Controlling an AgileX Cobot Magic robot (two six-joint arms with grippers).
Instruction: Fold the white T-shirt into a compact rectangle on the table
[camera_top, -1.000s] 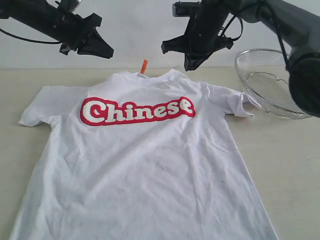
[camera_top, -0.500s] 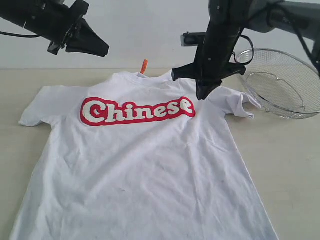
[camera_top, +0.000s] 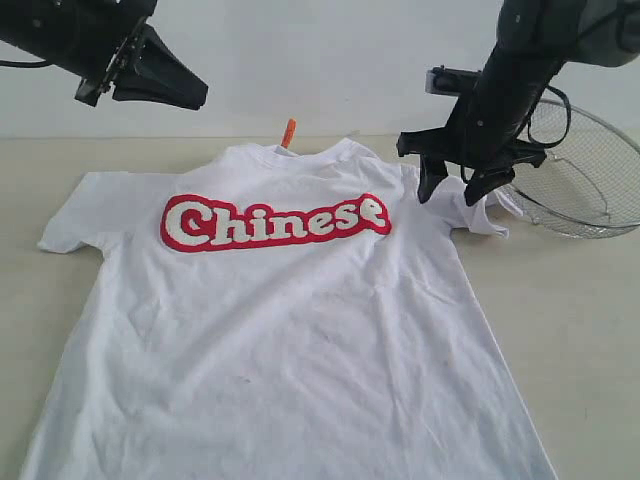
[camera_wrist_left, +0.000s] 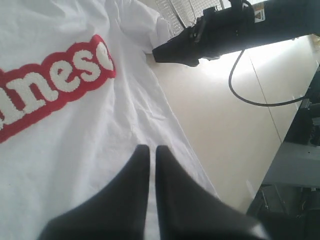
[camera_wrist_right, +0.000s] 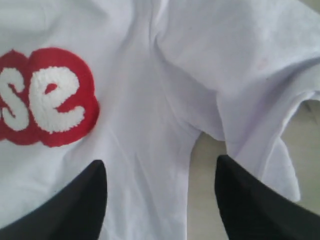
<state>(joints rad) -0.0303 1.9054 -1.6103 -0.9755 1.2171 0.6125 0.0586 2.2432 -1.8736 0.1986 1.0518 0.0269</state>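
White T-shirt (camera_top: 280, 330) flat; right gripper (camera_top: 449, 198) spread above sleeve (camera_top: 480, 213).

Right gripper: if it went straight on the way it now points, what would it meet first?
The open right gripper points down at the white short-sleeved cotton T-shirt. It would probably meet the sleeve near the armpit seam first, with cloth between its fingertips. Its height above the fabric is unclear.

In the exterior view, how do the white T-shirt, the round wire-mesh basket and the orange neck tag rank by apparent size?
1. white cotton T-shirt, by far the largest.
2. round wire-mesh metal basket, partly cut off by the picture edge.
3. small orange neck tag, the smallest.
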